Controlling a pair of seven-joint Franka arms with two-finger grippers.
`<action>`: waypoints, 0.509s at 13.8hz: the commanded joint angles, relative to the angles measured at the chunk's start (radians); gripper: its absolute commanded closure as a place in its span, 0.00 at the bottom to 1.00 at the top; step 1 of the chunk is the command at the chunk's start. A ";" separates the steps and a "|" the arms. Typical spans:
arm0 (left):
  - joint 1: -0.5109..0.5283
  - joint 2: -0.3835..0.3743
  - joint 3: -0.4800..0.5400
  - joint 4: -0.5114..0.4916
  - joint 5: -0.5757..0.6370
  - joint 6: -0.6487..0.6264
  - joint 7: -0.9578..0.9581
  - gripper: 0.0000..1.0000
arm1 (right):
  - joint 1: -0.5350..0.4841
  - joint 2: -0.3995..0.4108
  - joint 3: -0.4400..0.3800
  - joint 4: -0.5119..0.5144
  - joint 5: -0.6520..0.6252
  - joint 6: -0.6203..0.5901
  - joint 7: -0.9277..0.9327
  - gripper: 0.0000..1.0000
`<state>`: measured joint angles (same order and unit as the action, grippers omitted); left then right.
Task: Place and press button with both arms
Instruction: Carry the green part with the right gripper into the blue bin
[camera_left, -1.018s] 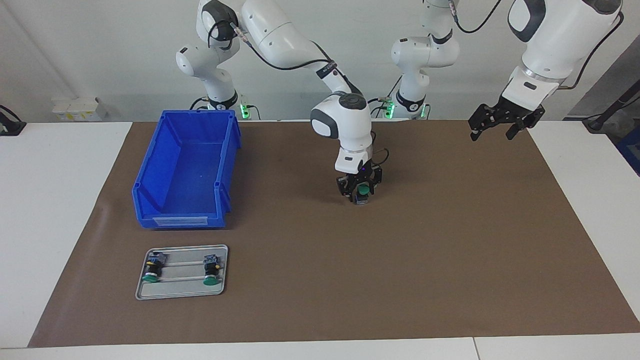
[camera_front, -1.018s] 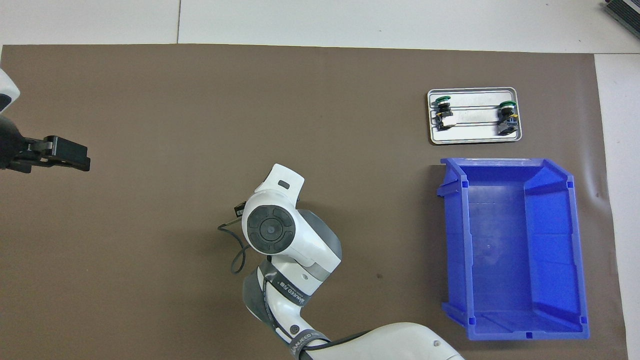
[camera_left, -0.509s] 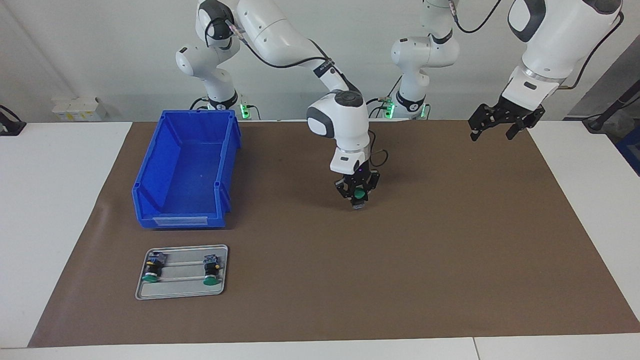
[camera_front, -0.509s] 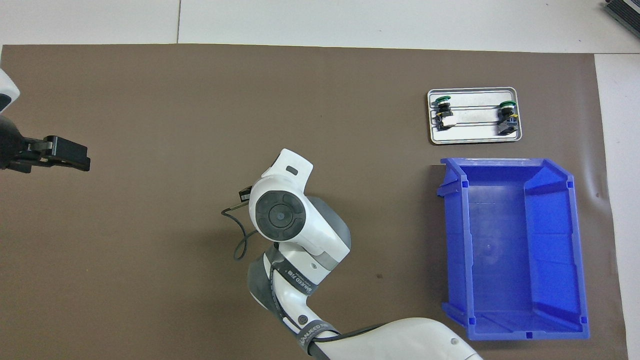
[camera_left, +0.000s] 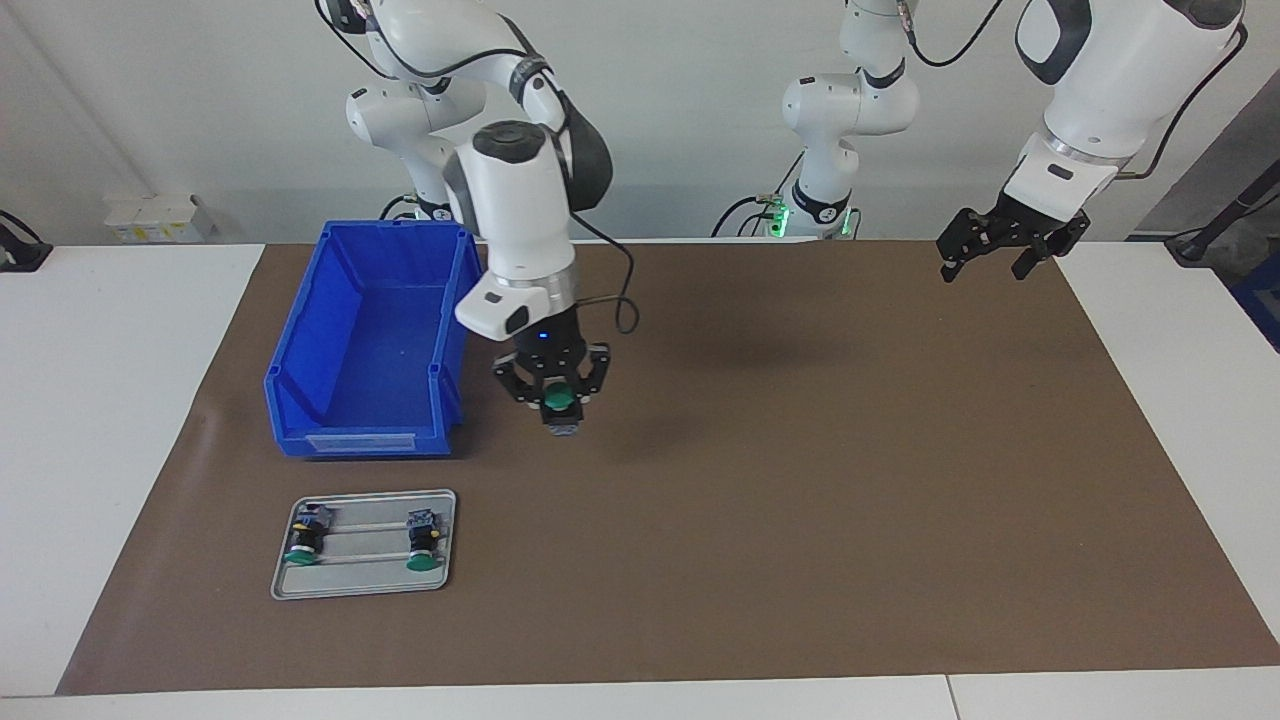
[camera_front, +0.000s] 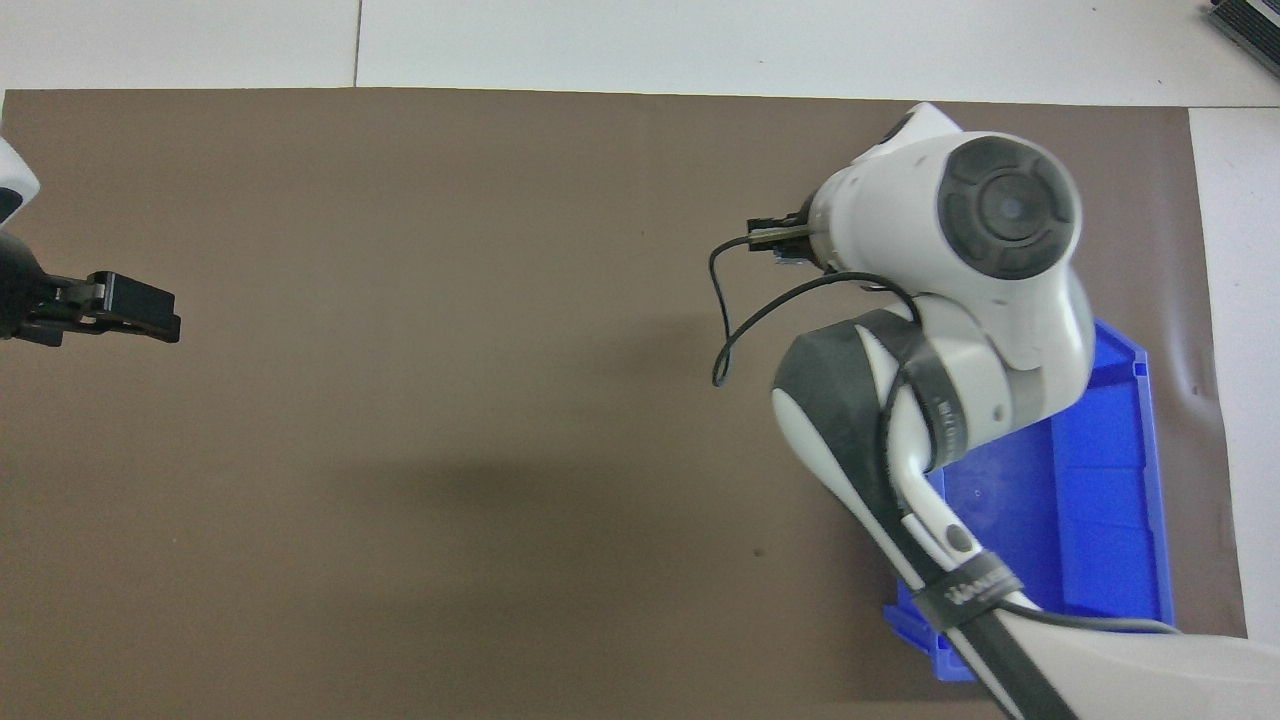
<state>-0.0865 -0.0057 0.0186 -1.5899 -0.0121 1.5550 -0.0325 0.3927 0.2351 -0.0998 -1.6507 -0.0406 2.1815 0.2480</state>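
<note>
My bench, plain white room

I see a white table (camera_left: 120, 420) under a brown mat (camera_left: 850, 520) — bare white wall (camera_left: 200, 100) across the frame's top, evenly lit.

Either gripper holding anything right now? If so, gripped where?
Right gripper holds a button in the air beside the blue bin, fingers clamped about its black body below the green cap. Left gripper is open, empty, waiting.

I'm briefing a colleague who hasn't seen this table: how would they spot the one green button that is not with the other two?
Start at the blue bin toward the right arm's end of the brown mat. Just beside its open front corner hangs the right gripper, above the mat. The button sits between its fingers, green cap facing the camera; unlike the two lying on the metal tray, it is held in the air.
</note>
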 joint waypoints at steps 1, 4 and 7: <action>0.011 -0.023 -0.006 -0.024 0.003 -0.001 0.011 0.00 | -0.159 -0.118 0.022 -0.130 0.028 -0.038 -0.220 1.00; 0.011 -0.023 -0.006 -0.024 0.003 -0.001 0.010 0.00 | -0.259 -0.218 0.020 -0.330 0.065 0.000 -0.346 1.00; 0.011 -0.023 -0.006 -0.024 0.003 -0.001 0.011 0.00 | -0.296 -0.299 0.020 -0.557 0.074 0.160 -0.360 1.00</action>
<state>-0.0865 -0.0057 0.0186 -1.5899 -0.0121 1.5550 -0.0325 0.1147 0.0311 -0.0992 -2.0166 0.0141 2.2265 -0.0914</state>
